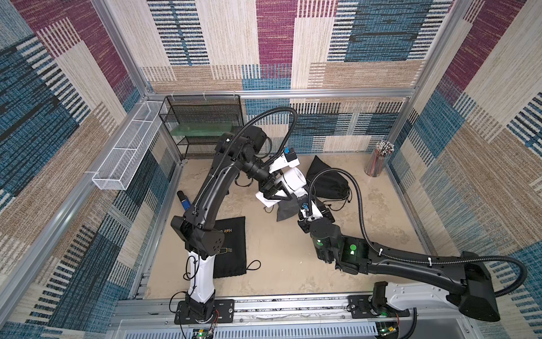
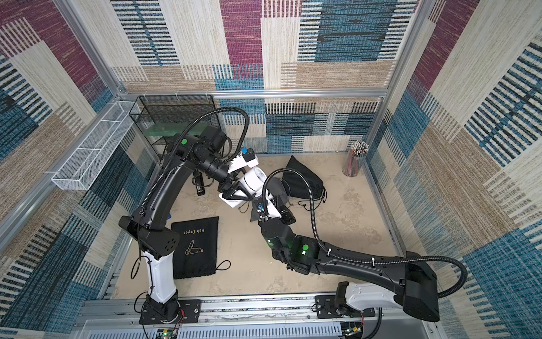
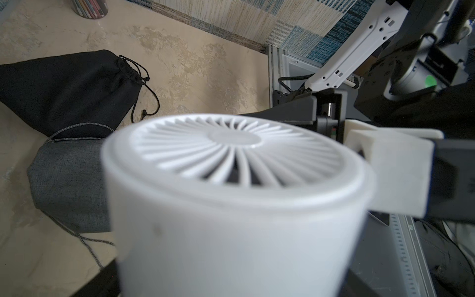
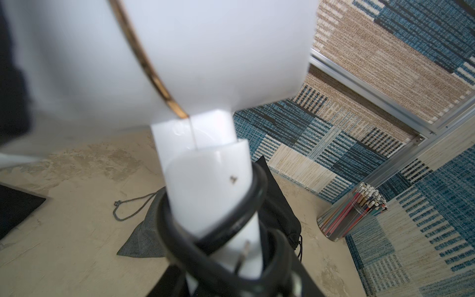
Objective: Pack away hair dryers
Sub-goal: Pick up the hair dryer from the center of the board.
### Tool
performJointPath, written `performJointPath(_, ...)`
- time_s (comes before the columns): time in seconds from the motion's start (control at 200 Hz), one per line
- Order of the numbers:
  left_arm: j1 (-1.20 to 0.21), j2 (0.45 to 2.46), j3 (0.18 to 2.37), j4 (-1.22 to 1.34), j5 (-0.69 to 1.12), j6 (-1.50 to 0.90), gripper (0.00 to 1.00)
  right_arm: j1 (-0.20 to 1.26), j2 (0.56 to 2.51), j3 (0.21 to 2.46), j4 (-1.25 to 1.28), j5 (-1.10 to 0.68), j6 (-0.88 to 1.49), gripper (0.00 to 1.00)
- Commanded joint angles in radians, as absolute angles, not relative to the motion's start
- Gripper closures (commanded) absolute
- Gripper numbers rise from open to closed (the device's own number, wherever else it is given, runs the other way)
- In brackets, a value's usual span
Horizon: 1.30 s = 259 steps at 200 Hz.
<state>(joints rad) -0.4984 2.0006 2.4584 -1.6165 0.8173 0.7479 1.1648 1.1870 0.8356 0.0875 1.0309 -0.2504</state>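
**White dryer held between both arms, back of centre**

Count: 1 white plastic hair dryer (image 1: 294, 177). 3 drawstring fabric pouches: 1 flat black pouch (image 2: 195, 246) printed "Hair Dryer", 1 bulging black pouch (image 1: 325, 180) and 1 grey pouch (image 1: 286, 213). 2 slim stick-shaped gadgets: 1 blue and black gadget (image 1: 183, 201) and 1 black gadget (image 2: 200, 185). 1 clear cup of coloured sticks (image 1: 378, 160), 1 black mesh shelf rack (image 1: 202, 117) and 1 white mesh tray (image 1: 126, 149).

Dryer: it has a fat round barrel, its rear end closed by a radial-slat grille. A thin bronze ring runs round the barrel. The hinged handle has a black cord (image 4: 223, 231) coiled about it. The dryer is held off the beige mottled table (image 1: 293, 264), over the grey pouch and just left of the bulging black pouch.

Tools: the left gripper (image 1: 275, 194) straddles the barrel with its jaws spread wide. 1 white pad (image 3: 401, 177) lies beside the barrel wall; whether it presses cannot be told. The right gripper (image 1: 311, 205) pinches the handle from below, at the cord bundle.

Edges and room: the rack stands in the far left corner and the cup in the far right corner. The tray hangs on the left wall rail. The flat black pouch lies by the left arm's base, near the front aluminium rail (image 1: 293, 302). Open table runs from that pouch across the front centre and along the right side.
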Motion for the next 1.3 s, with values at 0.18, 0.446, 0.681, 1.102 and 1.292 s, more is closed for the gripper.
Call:
performJointPath(0.18, -0.499, 2.000, 2.463, -1.778, 0.868, 0.764, 0.49, 1.166, 1.204, 0.852, 0.206, 1.044, -0.258, 0.99)
performJointPath(0.446, -0.498, 1.988, 2.451, -1.778, 0.867, 0.747, 0.89, 1.166, 1.209, 0.860, 0.197, 1.038, -0.260, 0.91)
performJointPath(0.681, -0.499, 1.989, 2.512, -1.778, 0.806, 0.755, 1.00, 1.144, 1.192, 0.886, 0.021, 0.985, -0.136, 0.55)
performJointPath(1.102, -0.499, 1.984, 2.600, -1.778, 0.735, 0.825, 1.00, 1.098, 1.016, 0.925, -0.266, 0.599, -0.017, 0.26)
performJointPath(1.292, -0.499, 1.964, 2.591, -1.778, 0.726, 0.873, 1.00, 1.077, 0.995, 0.987, -0.406, 0.422, 0.016, 0.27)
